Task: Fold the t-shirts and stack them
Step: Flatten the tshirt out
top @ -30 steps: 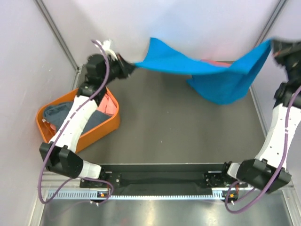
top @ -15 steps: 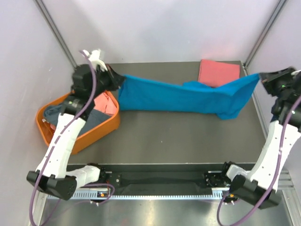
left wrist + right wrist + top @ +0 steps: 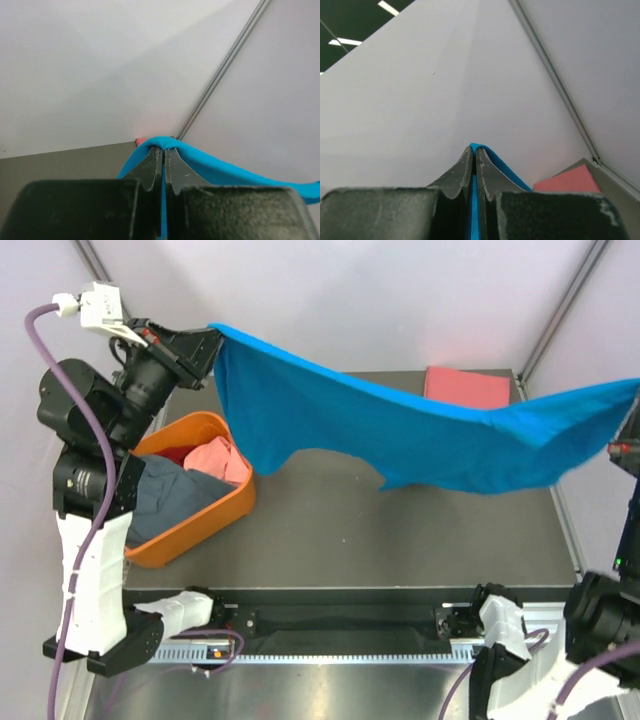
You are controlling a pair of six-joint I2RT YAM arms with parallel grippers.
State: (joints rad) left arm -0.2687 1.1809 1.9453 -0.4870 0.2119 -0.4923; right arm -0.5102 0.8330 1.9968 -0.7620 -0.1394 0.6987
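Blue t-shirt (image 3: 430,435), just lifted off the bench (image 3: 400,540), hangs pinched between my left hand (image 3: 163,154) and right hand (image 3: 474,152), ready for spreading.

The blue t-shirt (image 3: 430,435), half a second earlier drawn low along the table (image 3: 350,530), now hangs clear of it as a sagging span, its left part drooping in a broad flap. The left gripper (image 3: 212,340) has risen and swung toward the far left corner, so its arm now crosses the left end of the orange basket (image 3: 205,523). The right gripper (image 3: 474,161) has lifted out past the right edge of the top view. The folded pink t-shirt (image 3: 465,388), almost hidden one second earlier, now shows nearly whole.
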